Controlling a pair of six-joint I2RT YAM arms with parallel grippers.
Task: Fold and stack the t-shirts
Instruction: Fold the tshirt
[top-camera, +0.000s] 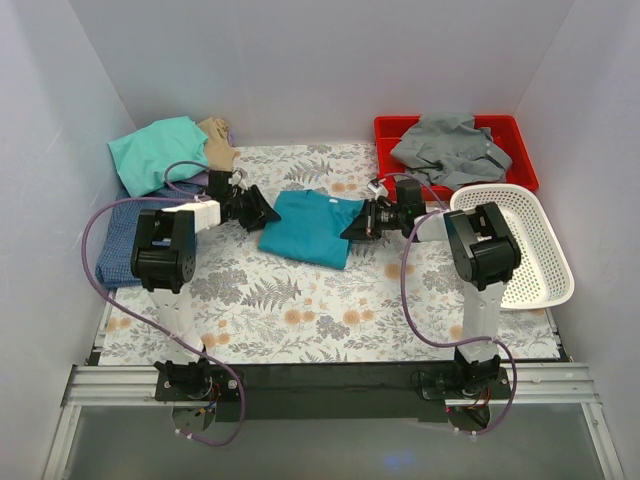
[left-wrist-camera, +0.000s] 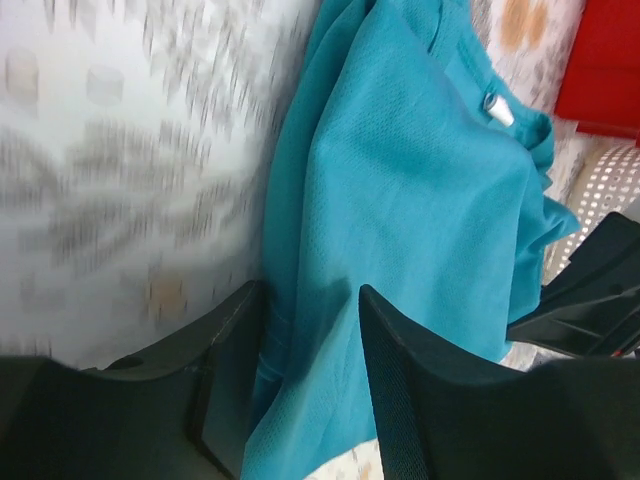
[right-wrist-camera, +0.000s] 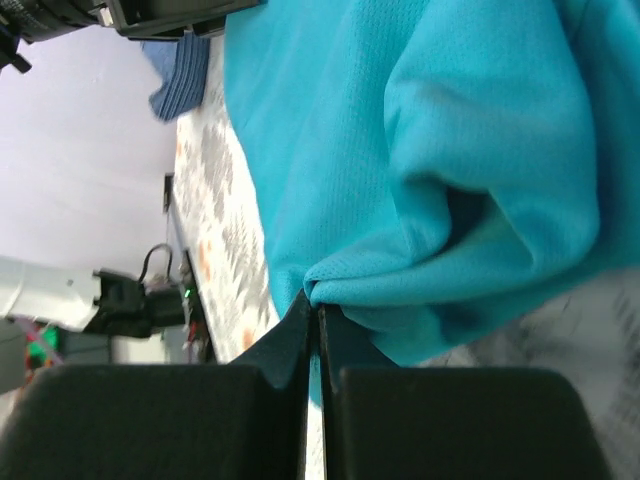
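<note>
The deep-teal t-shirt (top-camera: 312, 226) lies partly folded in the middle of the floral table. My left gripper (top-camera: 266, 212) is at its left edge, open, with the teal cloth (left-wrist-camera: 400, 190) running between the two fingers. My right gripper (top-camera: 353, 228) is at its right edge, shut on a pinched fold of the teal shirt (right-wrist-camera: 420, 150). A mint green shirt (top-camera: 160, 150) and a tan one (top-camera: 217, 140) lie at the back left. A blue-checked shirt (top-camera: 122, 240) lies at the left edge. A grey shirt (top-camera: 450, 148) lies in the red tray.
The red plastic tray (top-camera: 524, 150) stands at the back right. The white mesh basket (top-camera: 535, 245) stands at the right, next to the right arm. White walls close in the table on three sides.
</note>
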